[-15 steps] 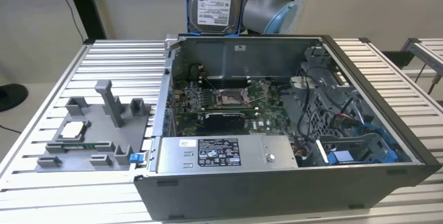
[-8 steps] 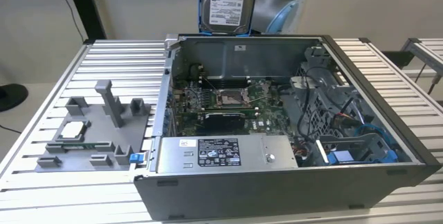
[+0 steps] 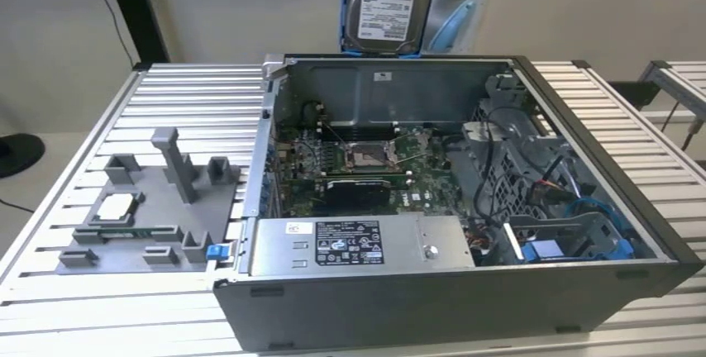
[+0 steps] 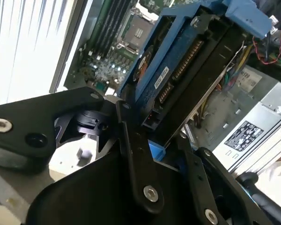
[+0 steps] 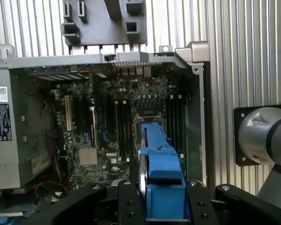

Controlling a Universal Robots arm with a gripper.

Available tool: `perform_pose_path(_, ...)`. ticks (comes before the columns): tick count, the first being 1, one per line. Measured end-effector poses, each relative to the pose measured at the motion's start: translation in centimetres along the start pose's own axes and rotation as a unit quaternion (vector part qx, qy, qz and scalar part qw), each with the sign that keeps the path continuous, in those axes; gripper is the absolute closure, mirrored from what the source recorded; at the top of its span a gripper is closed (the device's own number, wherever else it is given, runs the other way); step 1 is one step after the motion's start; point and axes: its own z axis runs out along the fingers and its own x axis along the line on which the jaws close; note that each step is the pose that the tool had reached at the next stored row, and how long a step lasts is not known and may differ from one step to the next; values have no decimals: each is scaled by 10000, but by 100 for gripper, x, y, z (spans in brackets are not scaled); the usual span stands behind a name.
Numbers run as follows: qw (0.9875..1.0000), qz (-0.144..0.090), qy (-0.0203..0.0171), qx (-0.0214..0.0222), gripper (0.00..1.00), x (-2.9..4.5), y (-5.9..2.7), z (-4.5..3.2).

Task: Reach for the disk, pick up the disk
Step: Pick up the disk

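Observation:
The disk (image 3: 384, 8), a silver hard drive with a white label and a blue bracket along its edges, hangs upright in the air above the back wall of the open computer case (image 3: 441, 307) in the exterior view. In both wrist views my gripper (image 4: 165, 157) (image 5: 164, 206) is shut on it. Its black fingers (image 4: 131, 154) press on either side of the blue bracket (image 5: 161, 161). The drive's connector edge (image 4: 182, 65) faces sideways, toward the second wrist camera.
The case lies open on a slatted metal table (image 3: 617, 117). Inside are the motherboard (image 3: 364, 163), a grey power supply box (image 3: 353, 245) and blue drive cages (image 3: 574, 241). At the exterior view's left, a grey fixture (image 3: 165, 225) holds a small processor chip (image 3: 116, 207).

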Motion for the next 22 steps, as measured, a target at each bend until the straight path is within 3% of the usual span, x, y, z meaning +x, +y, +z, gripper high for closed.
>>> perform_pose_path(11, 10000, 0, 0, 0, 100, -37, -433, -2)
perform_pose_path(22, 10000, 1, 0, 0, 100, -65, -757, -4)
